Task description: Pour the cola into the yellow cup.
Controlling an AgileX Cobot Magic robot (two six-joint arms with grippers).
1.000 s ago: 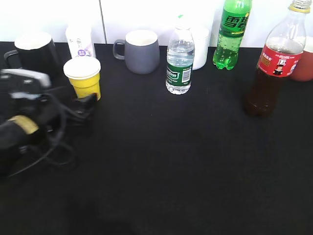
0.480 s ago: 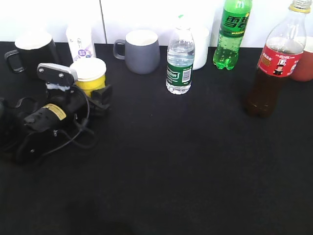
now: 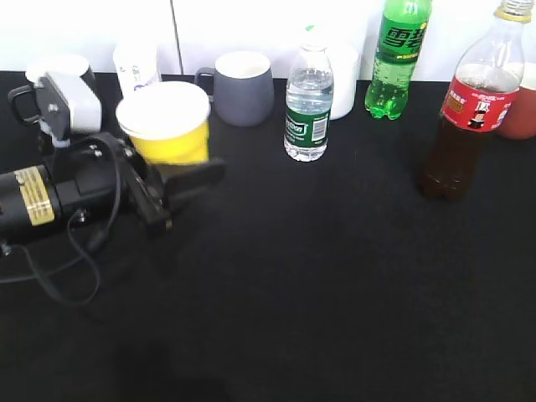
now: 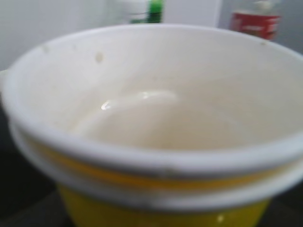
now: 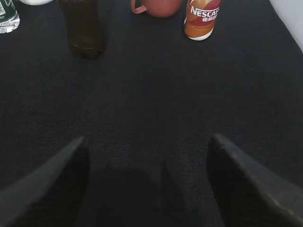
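The yellow cup point(image 3: 165, 124) is held off the black table at the left, in my left gripper point(image 3: 188, 167), which is shut on its lower body; one black finger shows on the cup's right side. In the left wrist view the cup point(image 4: 151, 118) fills the frame, its white inside empty, and the fingers are hidden. The cola bottle point(image 3: 466, 126) stands upright at the far right, uncapped; its lower part also shows in the right wrist view point(image 5: 85, 28). My right gripper point(image 5: 149, 184) is open and empty, well above the table, well in front of the cola.
At the back stand a grey mug point(image 3: 243, 88), a water bottle with a green label point(image 3: 308, 113), a green soda bottle point(image 3: 398, 59), a white bottle point(image 3: 136, 63) and a black mug point(image 3: 59, 71). A red mug point(image 5: 158, 5) and a Nescafe can point(image 5: 201, 19) stand right of the cola.
My left gripper closed in on the yellow cup from the left, took hold of it and lifted it up and slightly to the right. The cola has not moved.
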